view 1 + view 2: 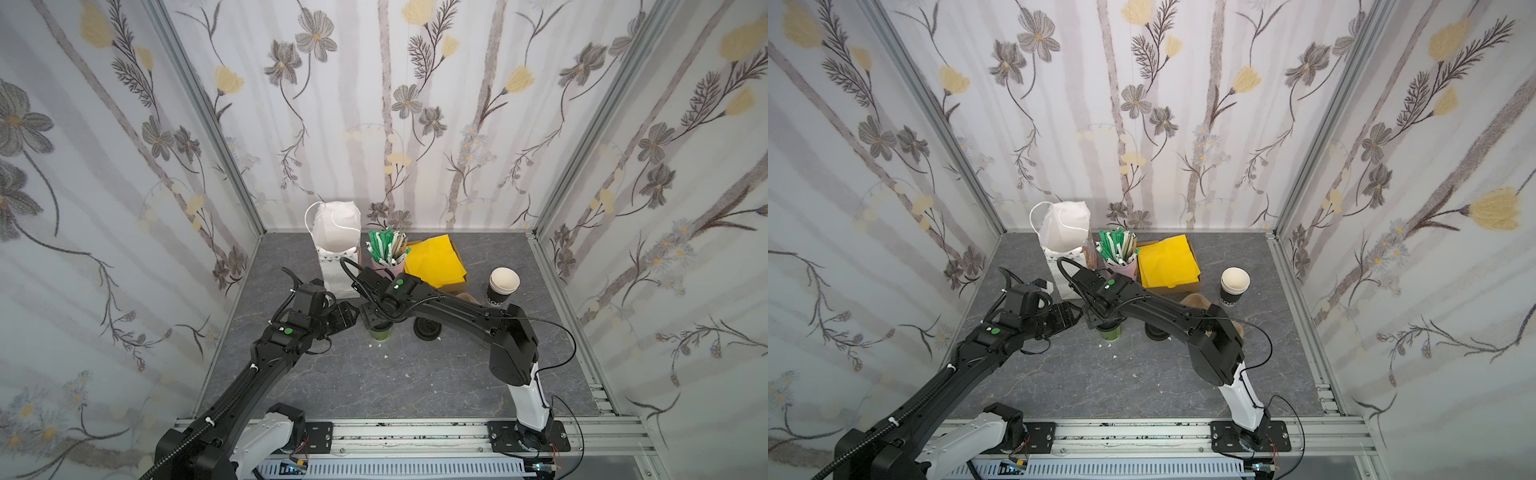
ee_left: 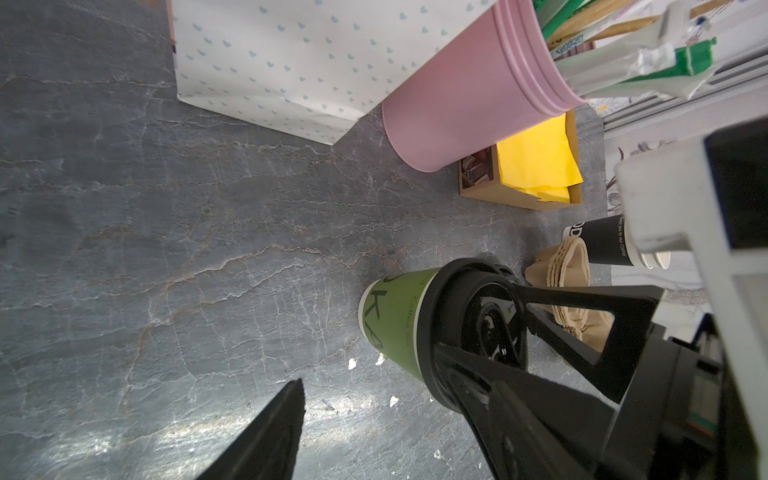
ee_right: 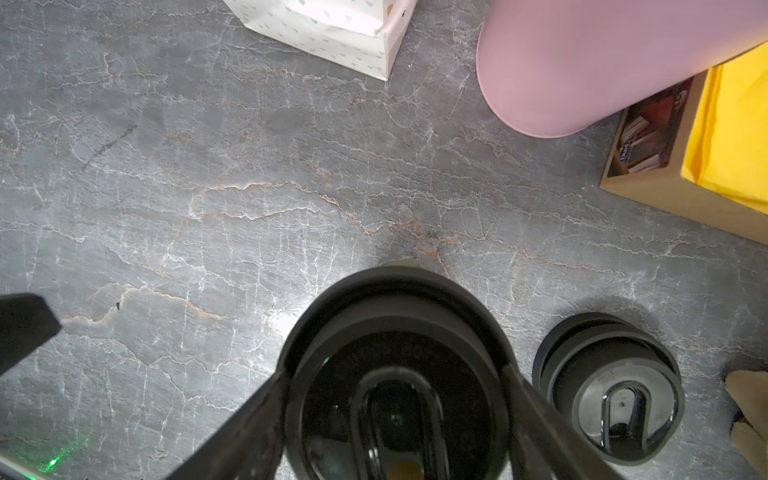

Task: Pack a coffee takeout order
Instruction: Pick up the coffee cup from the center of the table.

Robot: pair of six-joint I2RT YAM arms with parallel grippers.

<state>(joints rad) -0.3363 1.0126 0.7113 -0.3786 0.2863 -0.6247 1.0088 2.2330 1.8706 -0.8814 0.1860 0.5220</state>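
Risk: black lid [image 2: 490, 324] seats crooked, green cup [image 2: 395, 324] tips.
My right gripper [image 3: 395, 372], spread wide, seemingly clasps that lid atop the cup, mid table [image 1: 415, 374]; left gripper [image 1: 345, 318] open, empty, beside it, bracing nothing.

green cup [image 1: 381, 332]: upright, black lid [image 3: 395, 316] on | yellow napkin [image 1: 434, 259]: lying in box [image 2: 511, 199]

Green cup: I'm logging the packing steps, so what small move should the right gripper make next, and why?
Probably close the right gripper snugly on the black lid. Its fingers flank the lid on both sides, but whether they pinch it is unclear. The green cup stands upright on the table, and the open white bag stands behind it, so a firm hold seems needed before any lift.
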